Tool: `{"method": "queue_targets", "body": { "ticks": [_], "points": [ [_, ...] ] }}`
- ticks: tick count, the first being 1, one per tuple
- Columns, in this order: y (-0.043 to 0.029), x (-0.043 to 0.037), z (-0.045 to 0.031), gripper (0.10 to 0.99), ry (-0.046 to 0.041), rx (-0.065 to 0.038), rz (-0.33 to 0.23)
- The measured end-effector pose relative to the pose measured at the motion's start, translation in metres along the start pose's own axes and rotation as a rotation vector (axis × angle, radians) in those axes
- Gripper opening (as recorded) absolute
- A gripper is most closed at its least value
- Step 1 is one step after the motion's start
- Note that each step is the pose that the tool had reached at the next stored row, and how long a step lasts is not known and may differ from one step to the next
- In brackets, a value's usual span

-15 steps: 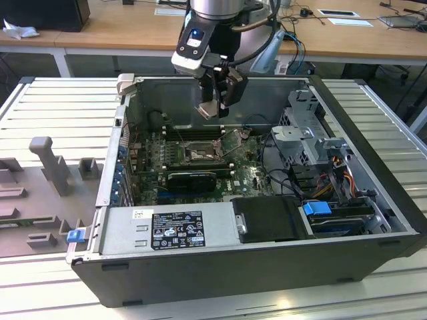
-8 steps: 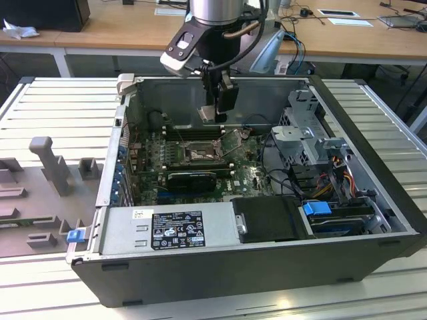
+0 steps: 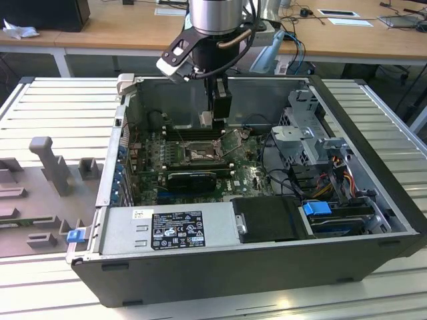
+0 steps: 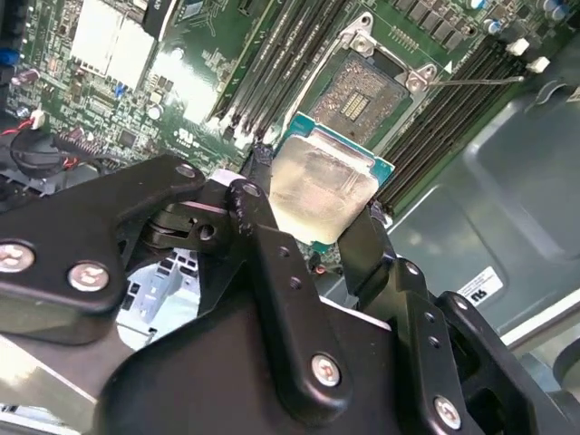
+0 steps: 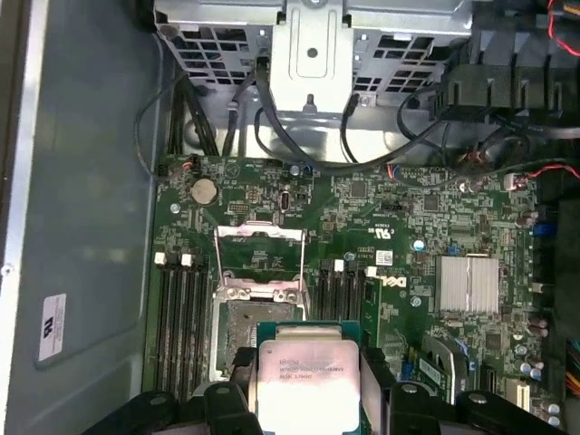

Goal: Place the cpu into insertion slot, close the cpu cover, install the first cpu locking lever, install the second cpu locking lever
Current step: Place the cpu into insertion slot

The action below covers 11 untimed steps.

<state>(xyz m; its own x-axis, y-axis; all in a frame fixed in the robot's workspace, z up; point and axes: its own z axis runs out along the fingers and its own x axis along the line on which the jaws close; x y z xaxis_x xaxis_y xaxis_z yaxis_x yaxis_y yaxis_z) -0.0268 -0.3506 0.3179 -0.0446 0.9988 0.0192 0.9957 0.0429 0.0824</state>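
My gripper reaches down into the open computer case, shut on the cpu. The chip is a pale silvery square on a green edge, pinched by its two sides between the black fingers. In the first wrist view the cpu hangs over the near corner of the insertion slot, partly covering it and above it. The slot's brownish contact field lies bare. The cpu cover stands flipped open at the slot's far side. A thin locking lever sticks out sideways from the slot.
Black memory slots flank the socket on both sides. A silver heatsink and a drive cage with cables sit nearby. The power supply fills the case's front, and the case walls box in the arm.
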Motion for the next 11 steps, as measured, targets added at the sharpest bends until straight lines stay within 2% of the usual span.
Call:
{"method": "queue_targets", "body": {
  "ticks": [2,4,11],
  "points": [
    [-0.0004,0.0,0.0043,0.541,-0.0003,0.0,0.0],
    [-0.0024,-0.0002,0.0123,0.541,-0.0004,0.0,0.0],
    [-0.004,-0.0002,0.0282,0.541,-0.0004,0.0,0.0]
  ]
}}
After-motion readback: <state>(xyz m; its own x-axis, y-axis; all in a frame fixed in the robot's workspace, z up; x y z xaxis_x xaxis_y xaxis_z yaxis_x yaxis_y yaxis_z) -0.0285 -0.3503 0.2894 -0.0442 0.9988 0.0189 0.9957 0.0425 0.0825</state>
